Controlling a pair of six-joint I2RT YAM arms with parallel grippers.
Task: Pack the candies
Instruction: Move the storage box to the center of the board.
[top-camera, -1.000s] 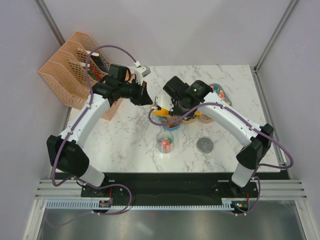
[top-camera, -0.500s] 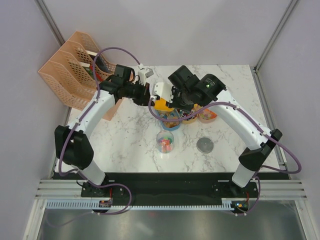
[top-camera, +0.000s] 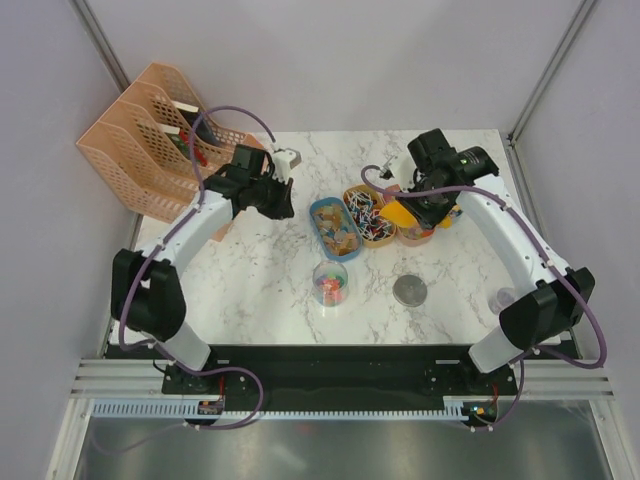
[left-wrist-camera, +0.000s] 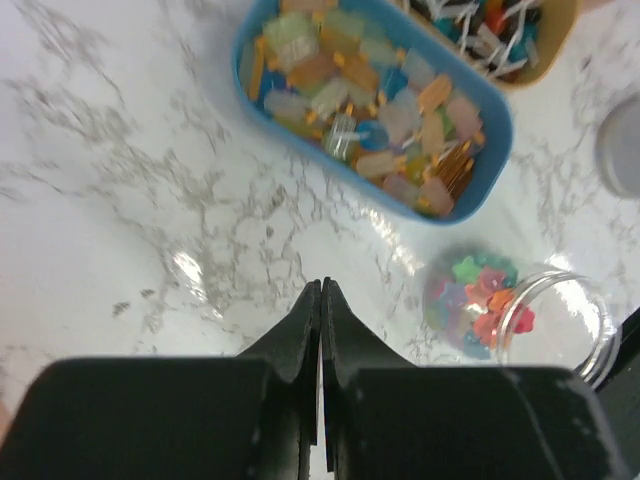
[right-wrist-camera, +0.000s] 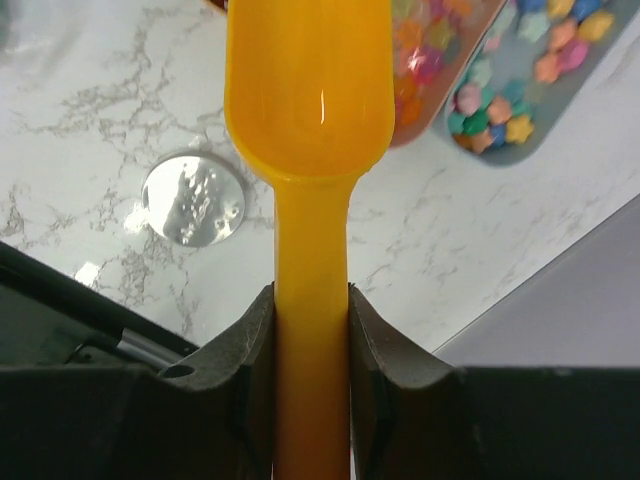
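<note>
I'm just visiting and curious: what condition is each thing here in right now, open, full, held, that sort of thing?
Scoop: held by its handle, bowl empty.
Right jaws: shut on the scoop.
Left jaws: shut, holding nothing.
Jar: upright, uncovered, partly filled with candies.
Lid: flat on the table, apart from the jar.
Blue tray: full of candies.

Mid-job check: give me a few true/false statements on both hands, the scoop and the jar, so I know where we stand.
1. The right hand grips the scoop by its handle. True.
2. The scoop is loaded with candies. False: its bowl is empty.
3. The left hand is shut and holds nothing. True.
4. The lid sits on the jar. False: it lies on the table beside the open jar.
</note>
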